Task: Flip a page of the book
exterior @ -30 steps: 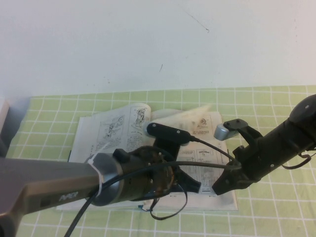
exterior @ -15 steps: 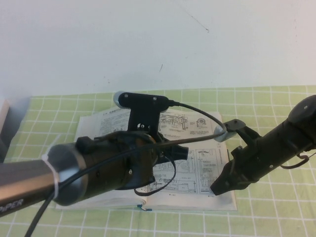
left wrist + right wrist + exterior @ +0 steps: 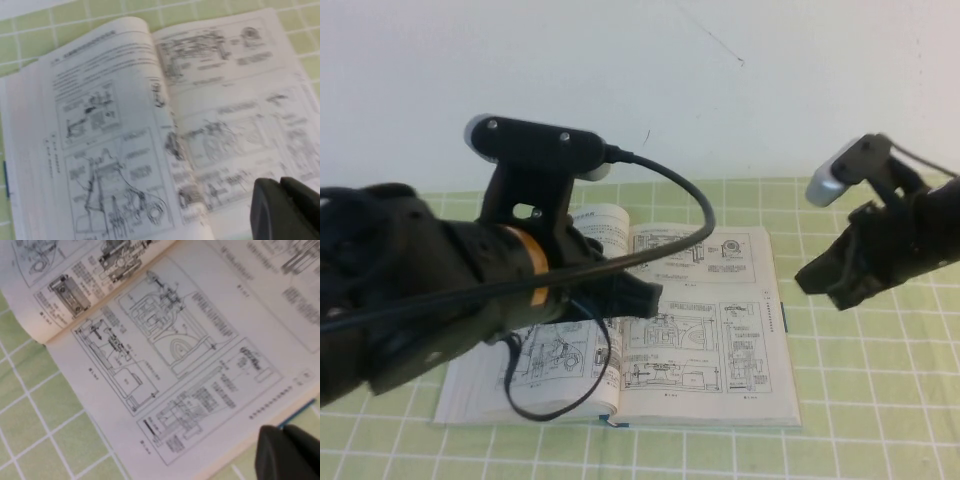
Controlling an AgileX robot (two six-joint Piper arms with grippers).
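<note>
The book (image 3: 720,320) lies open and flat on the green checked cloth, with machine diagrams on both sides. The page (image 3: 605,228) rests on the left side, bulging slightly by the spine; it also shows in the left wrist view (image 3: 110,100). My left gripper (image 3: 645,297) hovers above the book's middle, shut and empty, and its tips show in the left wrist view (image 3: 280,200). My right gripper (image 3: 808,280) is raised just beyond the book's right edge, shut and empty. In the right wrist view it (image 3: 282,440) hangs above the blue cover edge (image 3: 300,412).
The green checked cloth (image 3: 880,400) covers the table up to a white wall (image 3: 720,90) behind. A black cable loop (image 3: 555,405) from my left arm hangs over the book's left side. My left arm's bulk hides the book's left half.
My left arm has lifted and pulled back to the left. My right gripper has come up off the book's right page and moved right. The raised leaf now lies on the left side.
</note>
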